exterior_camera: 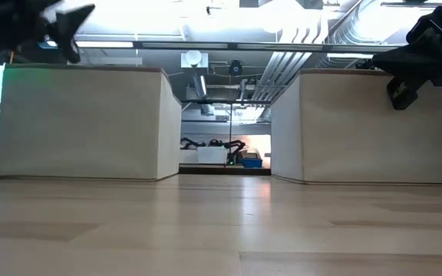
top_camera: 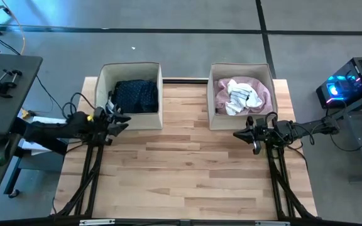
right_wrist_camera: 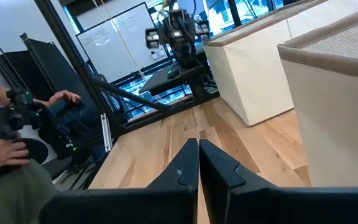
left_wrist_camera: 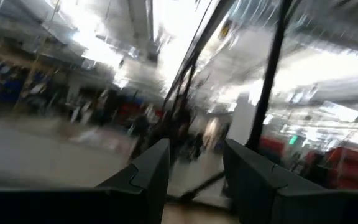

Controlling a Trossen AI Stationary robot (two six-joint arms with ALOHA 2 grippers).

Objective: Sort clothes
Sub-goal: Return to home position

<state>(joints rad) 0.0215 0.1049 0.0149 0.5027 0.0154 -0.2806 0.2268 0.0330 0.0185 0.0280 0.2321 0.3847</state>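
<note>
Two beige fabric boxes stand at the table's far edge. The left box (top_camera: 131,94) holds a navy white-dotted garment (top_camera: 136,95). The right box (top_camera: 241,94) holds a pink garment (top_camera: 256,94) with a white cloth (top_camera: 239,97) lying on top. My left gripper (top_camera: 123,121) is open and empty, raised in front of the left box; its fingers show apart in the left wrist view (left_wrist_camera: 194,180). My right gripper (top_camera: 237,134) is shut and empty, raised in front of the right box, fingers together in the right wrist view (right_wrist_camera: 199,163).
The wooden table top (top_camera: 187,176) stretches from the boxes to the near edge. A person's hands and sleeve (right_wrist_camera: 5,149) show beyond the table's near edge beside a dark stand (top_camera: 5,81). Cables run along both arms.
</note>
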